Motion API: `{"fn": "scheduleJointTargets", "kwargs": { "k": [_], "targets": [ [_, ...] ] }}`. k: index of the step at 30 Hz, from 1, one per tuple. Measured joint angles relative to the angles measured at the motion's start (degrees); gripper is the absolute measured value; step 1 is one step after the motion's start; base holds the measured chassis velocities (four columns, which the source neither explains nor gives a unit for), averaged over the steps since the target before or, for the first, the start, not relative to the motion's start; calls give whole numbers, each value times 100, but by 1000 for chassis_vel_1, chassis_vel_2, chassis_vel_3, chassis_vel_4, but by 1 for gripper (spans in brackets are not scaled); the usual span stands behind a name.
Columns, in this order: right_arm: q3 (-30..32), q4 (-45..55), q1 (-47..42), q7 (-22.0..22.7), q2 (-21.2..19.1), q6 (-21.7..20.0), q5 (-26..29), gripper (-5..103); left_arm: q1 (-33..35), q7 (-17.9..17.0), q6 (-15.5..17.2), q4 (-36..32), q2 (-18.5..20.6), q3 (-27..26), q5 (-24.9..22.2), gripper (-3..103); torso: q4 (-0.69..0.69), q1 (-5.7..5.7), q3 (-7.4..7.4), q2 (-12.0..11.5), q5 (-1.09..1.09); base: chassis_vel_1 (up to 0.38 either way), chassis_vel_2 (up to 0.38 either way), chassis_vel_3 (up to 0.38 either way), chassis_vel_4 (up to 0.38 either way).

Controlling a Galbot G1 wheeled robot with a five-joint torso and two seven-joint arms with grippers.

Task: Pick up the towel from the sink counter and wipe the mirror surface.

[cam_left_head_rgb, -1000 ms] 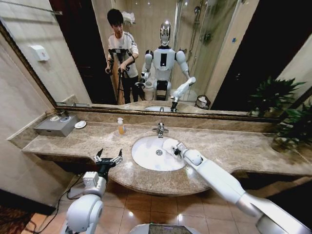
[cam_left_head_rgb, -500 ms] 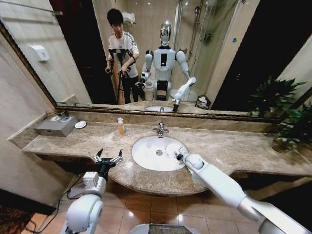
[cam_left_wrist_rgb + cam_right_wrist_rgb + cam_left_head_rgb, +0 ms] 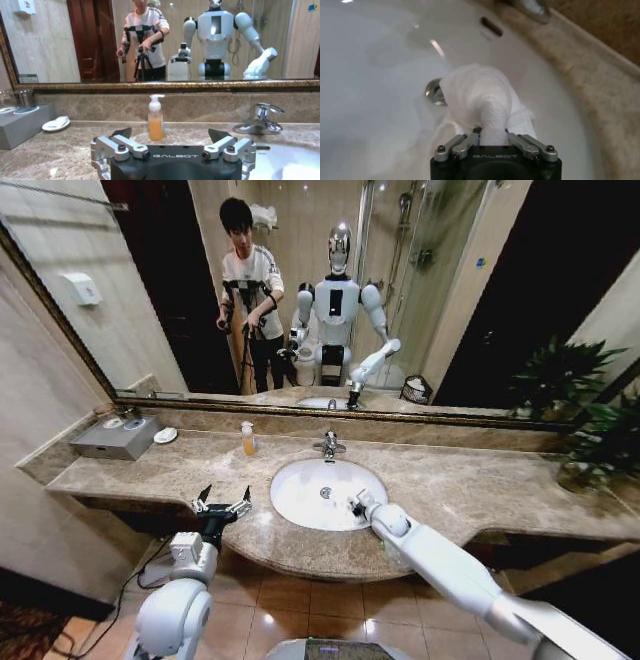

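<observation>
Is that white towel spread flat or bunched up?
Bunched: the towel is a wad pinched in the right gripper above the basin.

My right gripper (image 3: 493,139) is hiding the towel's (image 3: 480,95) near end. Towel is covering part of the basin drain (image 3: 433,92). Frame edge is cropping my left gripper's (image 3: 172,140) body.

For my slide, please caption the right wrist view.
Right gripper shut on small white fluffy towel above white oval basin.
</observation>
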Motion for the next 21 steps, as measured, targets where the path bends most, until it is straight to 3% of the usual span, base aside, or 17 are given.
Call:
{"fn": "scheduleJointTargets", "kwargs": {
  "k": [21],
  "targets": [
    [-1217,275,126,415,479,-44,261,14,0,0,0,0,0,0,0,100,-1,-1,0,0,0,0,0,0,0]
  ]
}}
